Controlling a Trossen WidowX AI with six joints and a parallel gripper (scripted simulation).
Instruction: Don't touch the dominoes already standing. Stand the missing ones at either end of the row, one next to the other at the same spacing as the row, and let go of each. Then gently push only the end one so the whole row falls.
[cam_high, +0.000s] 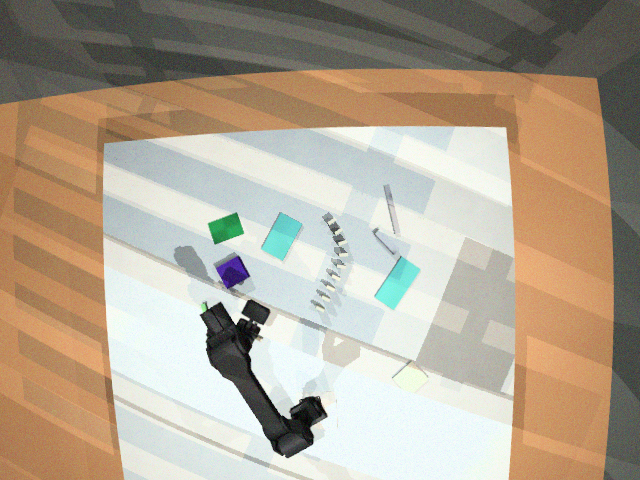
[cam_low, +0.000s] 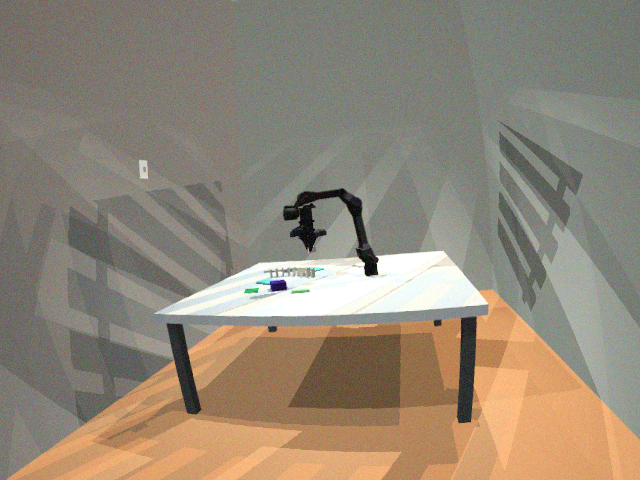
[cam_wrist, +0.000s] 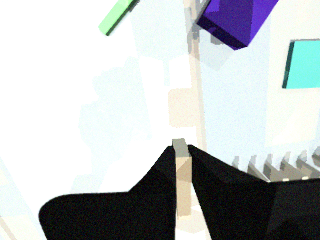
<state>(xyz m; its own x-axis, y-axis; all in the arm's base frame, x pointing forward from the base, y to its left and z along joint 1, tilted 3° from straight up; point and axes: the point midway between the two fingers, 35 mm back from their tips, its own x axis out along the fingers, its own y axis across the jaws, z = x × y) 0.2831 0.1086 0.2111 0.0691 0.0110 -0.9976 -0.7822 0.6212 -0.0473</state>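
Note:
A curved row of small grey standing dominoes (cam_high: 330, 260) (cam_low: 292, 271) runs down the middle of the white table (cam_high: 155, 372) (cam_low: 413, 299); its near end shows in the wrist view (cam_wrist: 280, 167). Two loose grey bars (cam_high: 391, 209) (cam_high: 385, 241) lie flat to the right of the row's far end. My gripper (cam_wrist: 179, 150) (cam_low: 310, 246) is shut on a pale beige domino (cam_wrist: 182, 175), held upright between the black fingers. It hangs high above the table, left of the row's near end and just below a purple cube (cam_high: 232, 271) (cam_wrist: 237, 20) (cam_low: 278, 284).
A green tile (cam_high: 225, 227), two cyan tiles (cam_high: 281, 236) (cam_high: 397, 282) and a pale square tile (cam_high: 409, 377) lie flat on the table. A thin light-green bar (cam_wrist: 117, 17) (cam_high: 205, 306) lies by the gripper. The arm's base (cam_high: 297, 434) stands at the near edge.

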